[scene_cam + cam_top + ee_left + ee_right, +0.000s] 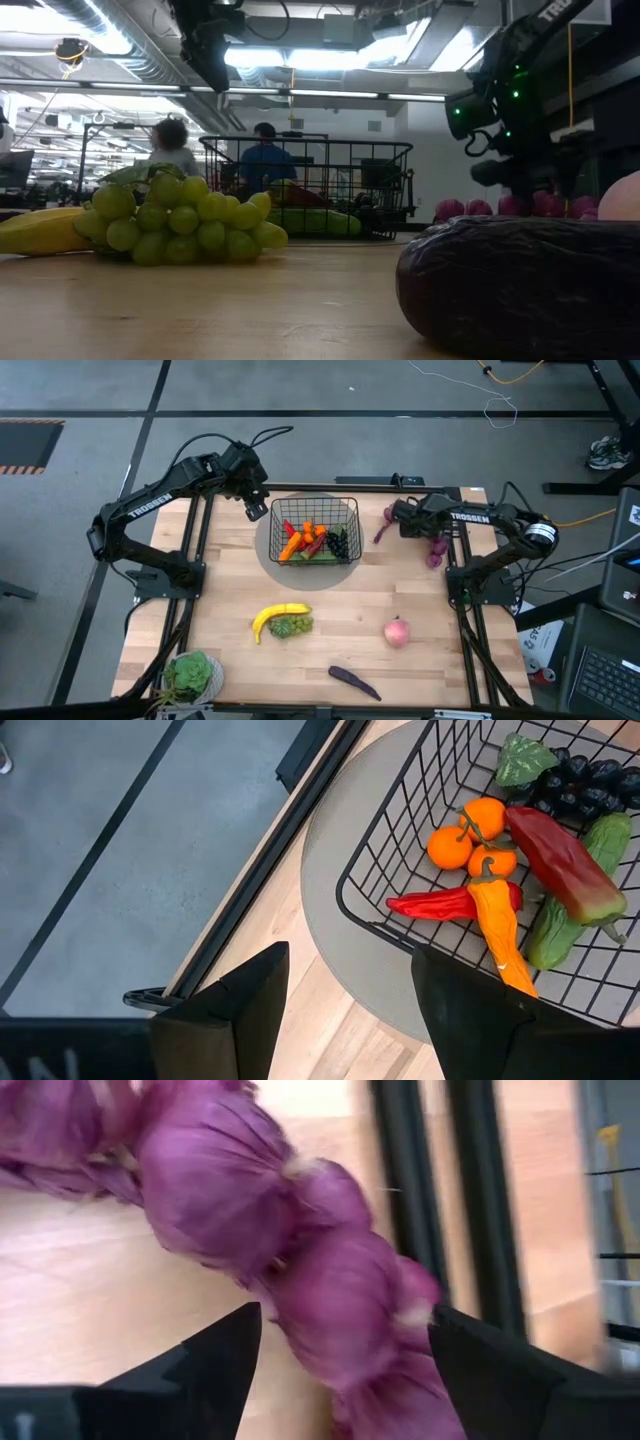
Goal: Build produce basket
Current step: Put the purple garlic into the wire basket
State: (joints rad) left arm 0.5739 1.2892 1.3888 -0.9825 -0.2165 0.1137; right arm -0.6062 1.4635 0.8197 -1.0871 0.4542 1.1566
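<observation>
Looking down on one wooden table (330, 605): one wire basket (314, 528) sits on a round grey disc (268, 545) at twelve o'clock. It holds three small oranges (470, 835), one red chili (445, 904), one orange pepper (500, 930), one red pepper (560, 865), one cucumber (575, 910) and one dark grape bunch (339, 543). Loose on the table: one banana (275, 615) touching one green grape bunch (292, 626) near seven o'clock, one peach (397, 632) at five o'clock, one eggplant (354, 681) at six o'clock, one potted plant (192, 675) at eight o'clock. Left gripper (256, 512), fingers apart and empty, hovers beside the basket's ten o'clock corner. Right gripper (345, 1345), fingers wide apart, straddles one string of purple bulbs (290, 1230) at two o'clock without clamping it.
</observation>
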